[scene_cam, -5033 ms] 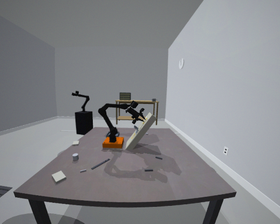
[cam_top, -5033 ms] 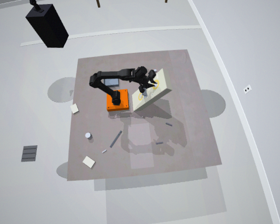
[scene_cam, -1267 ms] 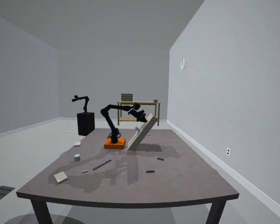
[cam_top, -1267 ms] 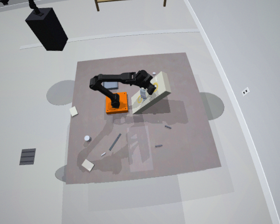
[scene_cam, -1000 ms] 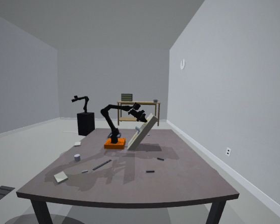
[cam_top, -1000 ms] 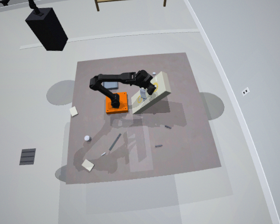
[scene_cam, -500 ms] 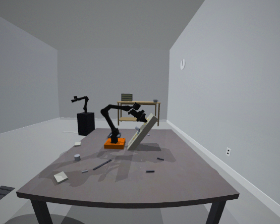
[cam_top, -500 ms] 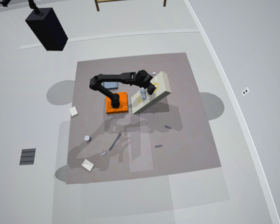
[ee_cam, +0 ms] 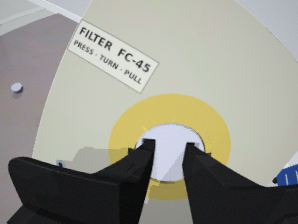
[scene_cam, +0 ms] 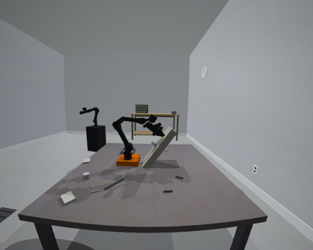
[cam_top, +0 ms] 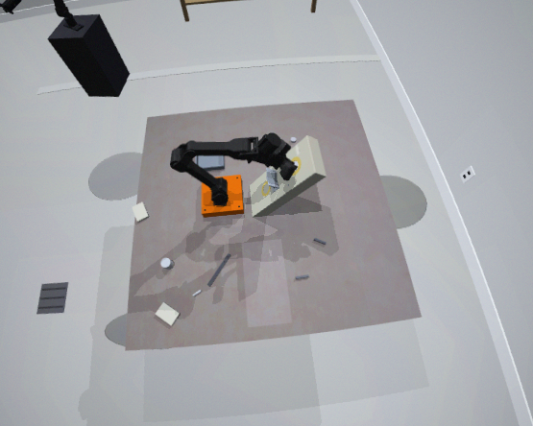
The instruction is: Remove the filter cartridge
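Note:
The round white filter cartridge [ee_cam: 171, 167] sits in the yellow ring on the upper part of the sloped cream panel [cam_top: 314, 155] [scene_cam: 158, 154] [ee_cam: 200, 60]. My gripper [ee_cam: 168, 147] [cam_top: 295, 169] [scene_cam: 163, 135] is shut on the cartridge, with its two black fingertips at opposite sides of the face. The slots are hidden by the fingertips. Small dark gaps show at the cartridge's left and right edges; whether it stands slightly out of the panel I cannot tell. The blue-grey tray [cam_top: 211, 161] [scene_cam: 122, 151] lies behind the orange base, partly hidden by the arm in the exterior view.
A grey fitting [cam_top: 272, 177] [scene_cam: 153, 144] stands out from the panel below my gripper, near a lower yellow ring [cam_top: 265, 190]. The orange base [cam_top: 231, 209] [scene_cam: 128, 163] is left of the panel. A white cylinder [cam_top: 166, 263] [scene_cam: 86, 175], cream blocks and dark bars lie nearer the front.

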Robot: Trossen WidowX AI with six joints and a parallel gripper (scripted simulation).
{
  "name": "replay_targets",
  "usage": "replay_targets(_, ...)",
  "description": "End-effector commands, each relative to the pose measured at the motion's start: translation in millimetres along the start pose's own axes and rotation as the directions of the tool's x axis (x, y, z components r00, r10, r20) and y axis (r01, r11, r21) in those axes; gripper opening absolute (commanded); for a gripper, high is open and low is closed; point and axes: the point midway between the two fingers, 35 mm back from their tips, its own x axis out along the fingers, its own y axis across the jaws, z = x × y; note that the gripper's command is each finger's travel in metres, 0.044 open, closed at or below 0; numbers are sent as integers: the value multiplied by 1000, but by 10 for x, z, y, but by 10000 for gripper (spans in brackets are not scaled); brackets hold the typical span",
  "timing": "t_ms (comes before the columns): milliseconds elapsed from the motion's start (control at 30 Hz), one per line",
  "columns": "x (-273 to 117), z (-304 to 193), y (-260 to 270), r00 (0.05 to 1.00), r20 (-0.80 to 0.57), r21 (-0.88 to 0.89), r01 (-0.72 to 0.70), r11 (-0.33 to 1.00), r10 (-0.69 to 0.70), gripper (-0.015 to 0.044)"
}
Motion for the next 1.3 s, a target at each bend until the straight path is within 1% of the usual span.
replay_targets(0, 70, -2, -11, 1000, -4, -4, 2, 1000, -2, 0)
replay_targets(900, 70, -2, -11, 1000, -4, -4, 2, 1000, -2, 0)
replay_targets(1267, -631, 6, -15, 1000, -8, -4, 0, 1000, 0, 0)
